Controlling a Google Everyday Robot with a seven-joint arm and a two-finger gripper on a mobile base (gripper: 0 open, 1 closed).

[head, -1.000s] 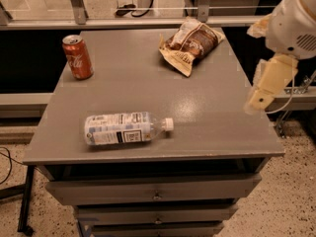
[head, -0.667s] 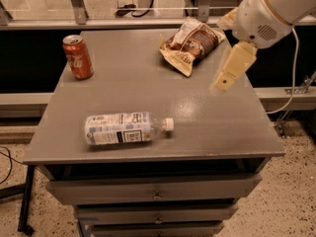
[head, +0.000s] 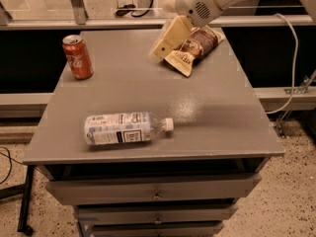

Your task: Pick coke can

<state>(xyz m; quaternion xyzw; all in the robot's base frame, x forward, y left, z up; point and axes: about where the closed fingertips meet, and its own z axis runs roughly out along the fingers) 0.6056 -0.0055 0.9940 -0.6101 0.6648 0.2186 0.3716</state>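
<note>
The coke can (head: 77, 57) stands upright at the far left of the grey cabinet top (head: 207, 107), red-orange with white script and a silver top. My gripper (head: 165, 42) hangs from the white arm that enters from the upper right. It is above the far middle of the top, in front of a snack bag, well to the right of the can and apart from it. It holds nothing that I can see.
A clear plastic bottle (head: 126, 128) with a white label and cap lies on its side near the front left. A brown snack bag (head: 195, 47) lies at the far right, partly behind the gripper. Drawers are below the top. A cable (head: 291, 58) hangs at right.
The arm has swung left across the top, from beyond the right edge to the far middle, nearer the can. The can, bottle and bag have not moved.
</note>
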